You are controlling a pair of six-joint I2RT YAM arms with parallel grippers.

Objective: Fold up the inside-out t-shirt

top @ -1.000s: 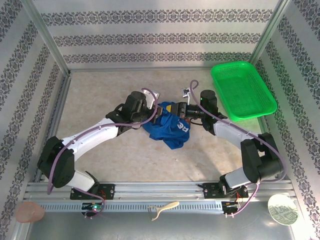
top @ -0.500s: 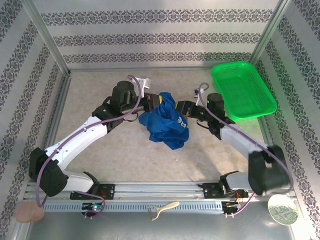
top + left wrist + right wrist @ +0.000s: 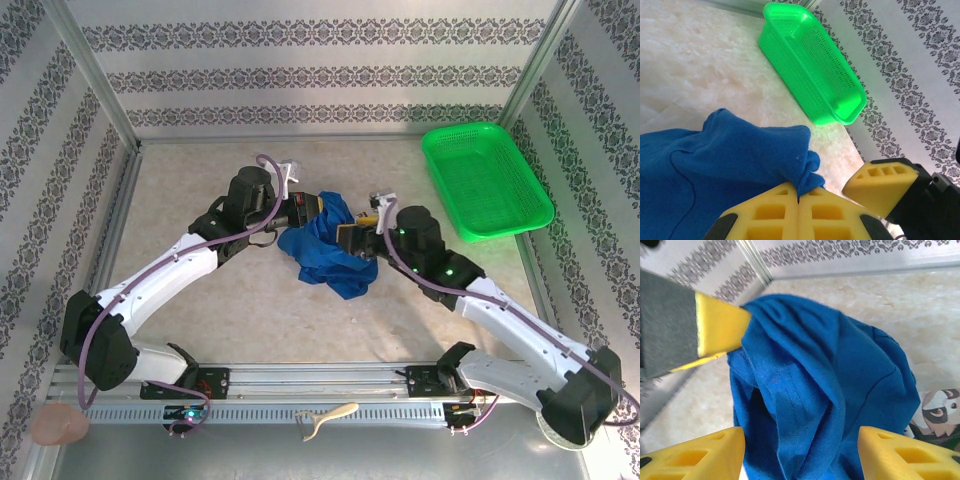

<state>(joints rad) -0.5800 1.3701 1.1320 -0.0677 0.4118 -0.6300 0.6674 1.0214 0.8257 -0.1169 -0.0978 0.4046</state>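
Right pincer: since a second ago we see it let go and swing back in; its jaws are now wide and straddle the t-shirt.
Left pincer: clamped on a blue fold.
T-shirt: bunched between both pincers, over the counter.
Next grip: we advise closing on a seam just ahead of the right pincer, not on loose bulk.
Arms: both reach inward, with their wrists facing each other.

No readable text or labels
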